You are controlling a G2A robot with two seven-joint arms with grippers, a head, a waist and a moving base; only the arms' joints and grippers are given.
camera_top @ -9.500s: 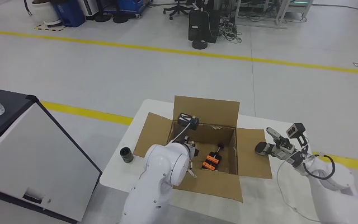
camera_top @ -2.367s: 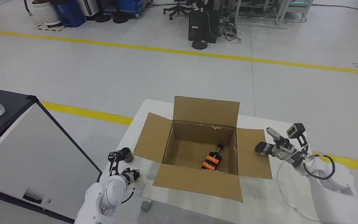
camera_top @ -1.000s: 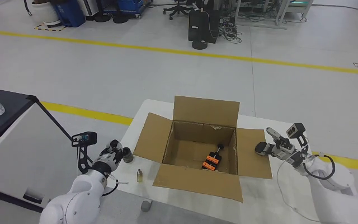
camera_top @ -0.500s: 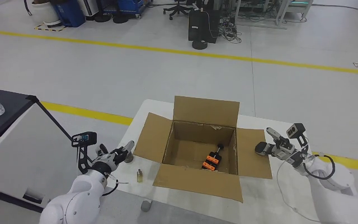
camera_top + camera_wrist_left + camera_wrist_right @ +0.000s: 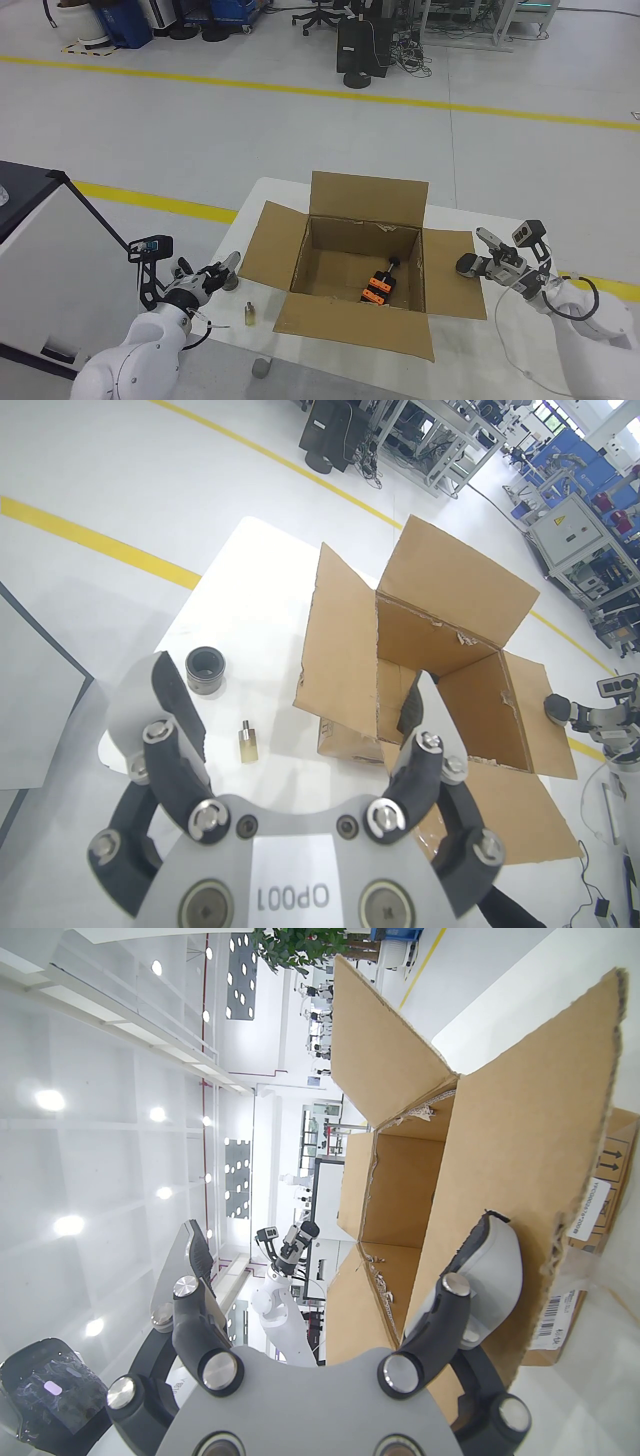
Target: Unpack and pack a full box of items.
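The left hand (image 5: 295, 680) hangs open and empty over the table's (image 5: 470, 362) near-left edge. Just beyond it, on the narrow strip left of the box (image 5: 450, 580), stand one black ring (image 5: 205, 665) and one small brass-coloured cylinder (image 5: 248, 744) with a metal cap, apart from each other. The box is plain brown cardboard with torn edges and sits mid-table with all four flaps spread. Its floor is mostly bare, with an orange-and-black item (image 5: 378, 285) lying near the right wall. The right hand (image 5: 342, 1228) is open at the right flap's outer edge.
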